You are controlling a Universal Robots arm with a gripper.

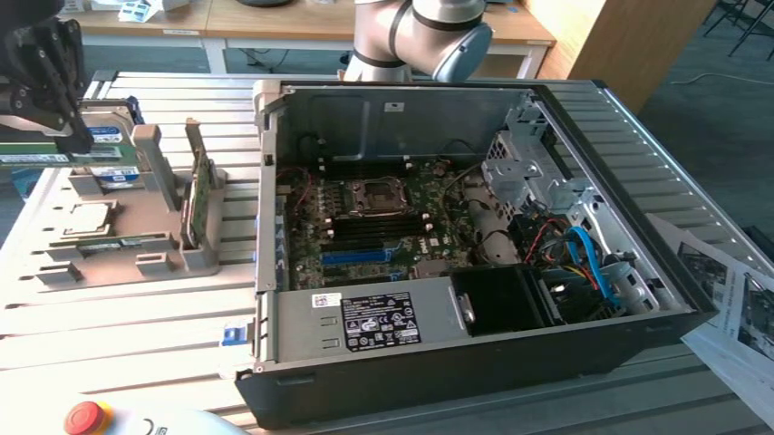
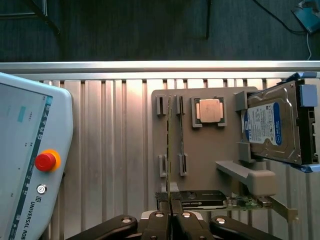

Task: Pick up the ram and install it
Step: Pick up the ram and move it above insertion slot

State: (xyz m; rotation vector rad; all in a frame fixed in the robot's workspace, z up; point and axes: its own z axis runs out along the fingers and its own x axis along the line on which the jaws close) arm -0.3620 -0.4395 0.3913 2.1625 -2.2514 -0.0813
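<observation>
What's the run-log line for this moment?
tool: shut on ram | ram: held above fixture tray | PC case: open, ram not installed

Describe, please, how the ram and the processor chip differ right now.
The ram is a slim green stick, held on edge in the shut end effector; the processor chip is square, silver, lying flat in the grey tray. Both are computer parts.

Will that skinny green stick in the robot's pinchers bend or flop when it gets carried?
Probably stiff: the ram runs out from the gripper as one straight thin edge, with no sag. Likely light, since it is so slim. Possibly fragile, being a thin board with little chips on it.
</observation>
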